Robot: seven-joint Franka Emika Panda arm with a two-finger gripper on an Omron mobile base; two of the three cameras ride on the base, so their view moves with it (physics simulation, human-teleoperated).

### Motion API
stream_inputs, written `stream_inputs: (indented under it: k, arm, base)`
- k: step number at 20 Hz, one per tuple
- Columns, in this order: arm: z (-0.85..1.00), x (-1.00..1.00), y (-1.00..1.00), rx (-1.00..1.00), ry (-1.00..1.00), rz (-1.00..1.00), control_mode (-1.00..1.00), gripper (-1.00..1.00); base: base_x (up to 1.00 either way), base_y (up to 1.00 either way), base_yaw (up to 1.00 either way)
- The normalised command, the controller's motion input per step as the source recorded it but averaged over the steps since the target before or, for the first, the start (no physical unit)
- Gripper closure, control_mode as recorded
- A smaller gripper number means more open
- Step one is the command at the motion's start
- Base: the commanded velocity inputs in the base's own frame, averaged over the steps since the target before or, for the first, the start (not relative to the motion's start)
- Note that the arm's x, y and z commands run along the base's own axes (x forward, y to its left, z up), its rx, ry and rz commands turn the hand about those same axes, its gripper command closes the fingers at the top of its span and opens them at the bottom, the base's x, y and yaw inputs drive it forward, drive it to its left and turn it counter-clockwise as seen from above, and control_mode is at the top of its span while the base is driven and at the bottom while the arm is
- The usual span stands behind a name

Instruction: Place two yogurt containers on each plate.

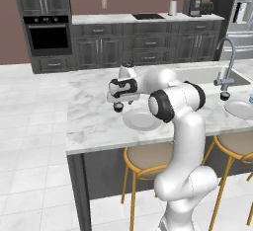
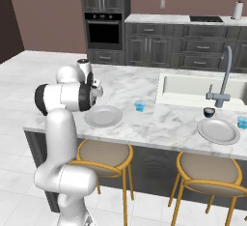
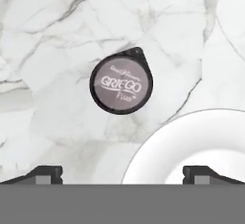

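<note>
Your fingers (image 3: 48, 173) stand wide apart above the tabletop (image 3: 48, 50); dark yogurt cup (image 3: 121, 81) at twelve o'clock, plate (image 3: 191, 146) at four.

marble island counter (image 1: 94, 121), sink (image 2: 193, 87) with faucet (image 2: 223, 77) (grey), stools (image 2: 103, 155) below

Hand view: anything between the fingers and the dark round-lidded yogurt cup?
Nothing but bare marble counter; the cup sits clear above the open fingers.

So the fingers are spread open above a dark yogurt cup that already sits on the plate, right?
Not quite. The fingers are spread open above the dark yogurt cup, but the cup stands on the marble counter beside the plate, not on it. The hand view shows this.
</note>
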Motion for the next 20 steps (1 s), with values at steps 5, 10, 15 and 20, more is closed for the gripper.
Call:
stream_inputs:
  k: [5, 10, 15, 20]
  arm:
    - [-0.09, 0.39, 0.09, 0.0, 0.0, 0.0, -1.0, -1.0]
    - [-0.1, 0.33, 0.0, 0.0, 0.0, 0.0, -1.0, -1.0]
    - [-0.24, 0.27, 0.0, 0.0, 0.0, 0.0, -1.0, -1.0]
    - [-0.31, 0.15, 0.0, 0.0, 0.01, 0.0, -1.0, -1.0]
  base:
    - [0.0, 0.0, 0.0]
    - [0.0, 0.0, 0.0]
    - [0.0, 0.0, 0.0]
    - [0.0, 0.0, 0.0]
